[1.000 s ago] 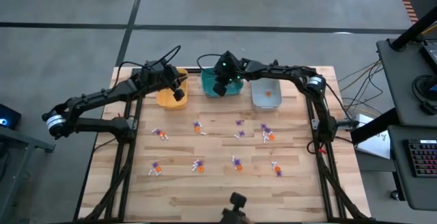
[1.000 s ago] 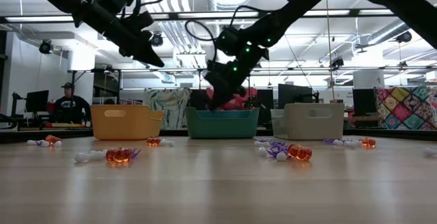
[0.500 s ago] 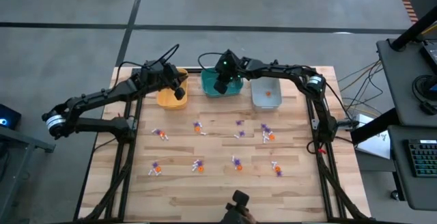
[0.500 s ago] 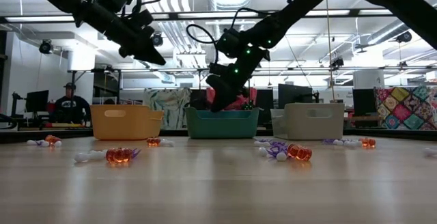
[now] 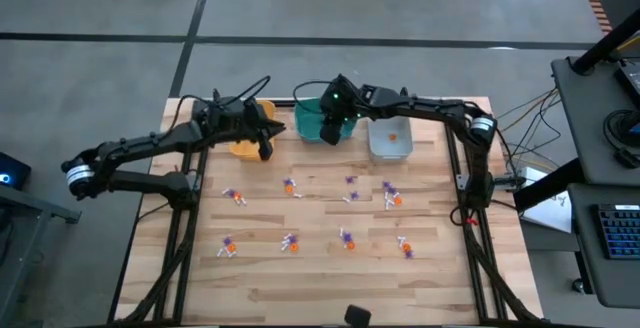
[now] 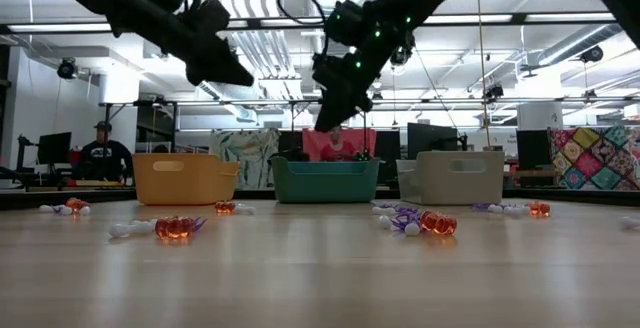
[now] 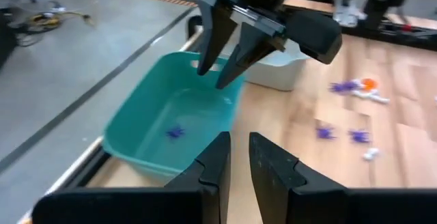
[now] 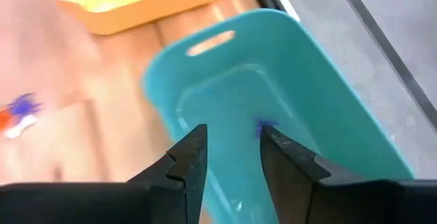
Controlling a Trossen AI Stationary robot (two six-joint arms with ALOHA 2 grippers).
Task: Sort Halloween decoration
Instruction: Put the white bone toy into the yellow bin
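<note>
The right gripper (image 5: 334,131) hangs empty, fingers apart, over the teal bin (image 5: 312,125) at the table's far edge — a purple trinket (image 7: 175,132) lies inside. Lift straight up — then go for the scattered decorations (image 5: 348,239) mid-table. The left gripper (image 5: 265,146), near the yellow bin (image 5: 243,147), is nearly closed, empty.

Three plastic bins in a row: one yellow (image 5: 247,146), one teal (image 5: 312,120), one grey (image 5: 390,140). Roughly ten small clusters of orange, purple and white trinkets (image 5: 346,238) on the wood. Under the right gripper's (image 7: 212,77) jaws, one purple trinket (image 7: 176,132); one orange piece (image 5: 393,136) in the grey bin.
</note>
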